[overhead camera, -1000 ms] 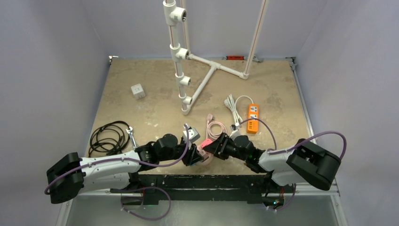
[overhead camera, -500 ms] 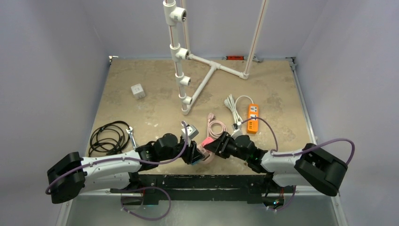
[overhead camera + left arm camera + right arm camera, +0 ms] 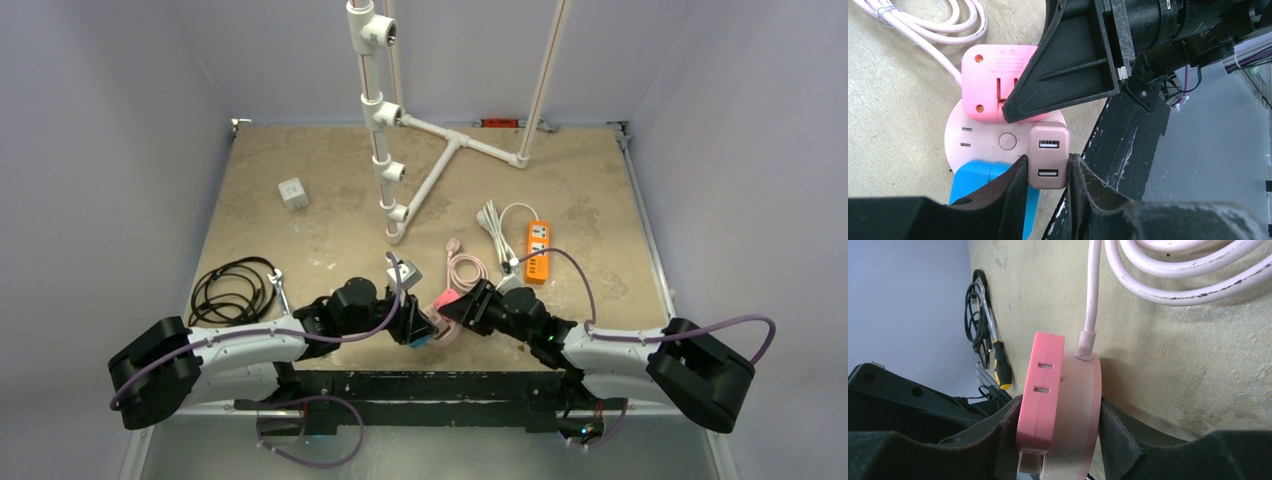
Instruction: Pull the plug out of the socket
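A round pale pink socket (image 3: 983, 145) with a pink cord is held up over the table's near edge (image 3: 447, 327). On it sit a bright pink plug (image 3: 990, 80), a blue plug (image 3: 973, 175) and a rose USB plug (image 3: 1048, 156). My left gripper (image 3: 1048, 175) is shut on the rose USB plug, one finger on each side. My right gripper (image 3: 1053, 432) is shut on the socket (image 3: 1075, 410) and the bright pink plug (image 3: 1040, 390) together, one finger behind the socket, the other on the plug's face. Both grippers meet in the top view (image 3: 435, 322).
A coiled pink cord (image 3: 462, 270) lies just behind the socket. An orange power strip (image 3: 537, 250) with a white cable is to the right. A black cable coil (image 3: 232, 290) and a screwdriver (image 3: 282, 295) lie left. A white pipe frame (image 3: 400, 150) and a white cube (image 3: 292, 192) stand farther back.
Both arms have shifted slightly right and a little farther back with the socket between them. Their grips look the same.
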`<state>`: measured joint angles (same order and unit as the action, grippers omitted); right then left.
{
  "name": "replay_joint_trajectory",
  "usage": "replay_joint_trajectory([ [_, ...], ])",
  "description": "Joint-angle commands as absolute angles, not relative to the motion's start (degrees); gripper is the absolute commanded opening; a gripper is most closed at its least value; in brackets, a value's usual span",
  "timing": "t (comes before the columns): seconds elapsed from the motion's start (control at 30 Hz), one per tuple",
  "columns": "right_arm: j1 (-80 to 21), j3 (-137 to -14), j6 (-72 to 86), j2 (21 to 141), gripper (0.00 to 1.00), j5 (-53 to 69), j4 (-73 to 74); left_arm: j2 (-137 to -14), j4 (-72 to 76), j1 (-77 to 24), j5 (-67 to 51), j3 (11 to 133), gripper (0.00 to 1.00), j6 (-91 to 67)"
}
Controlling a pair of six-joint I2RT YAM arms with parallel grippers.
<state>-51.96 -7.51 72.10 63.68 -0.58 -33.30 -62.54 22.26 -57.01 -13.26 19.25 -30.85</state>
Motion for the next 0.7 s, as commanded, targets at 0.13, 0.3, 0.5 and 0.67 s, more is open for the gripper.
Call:
replay_joint_trajectory([
  [0.13, -52.1, -9.1, 69.3, 63.3, 0.0, -2.2, -32.1, -65.3, 16.3, -65.8, 3.3, 24.4, 0.0, -22.0],
  [0.3, -52.1, -9.4, 69.2, 62.5, 0.0, -3.5, -30.1, -69.7, 15.9, -69.2, 7.9, 26.6, 0.0, -20.6],
  [0.5, -52.1, -9.2, 68.8, 61.5, 0.0, -4.9, -28.1, -69.0, 14.9, -69.1, 10.3, 27.2, 0.0, -21.4],
  [0.67, -52.1, -9.1, 68.0, 61.5, 0.0, -5.3, -27.6, -68.5, 16.1, -64.4, 3.7, 26.4, 0.0, -25.9],
])
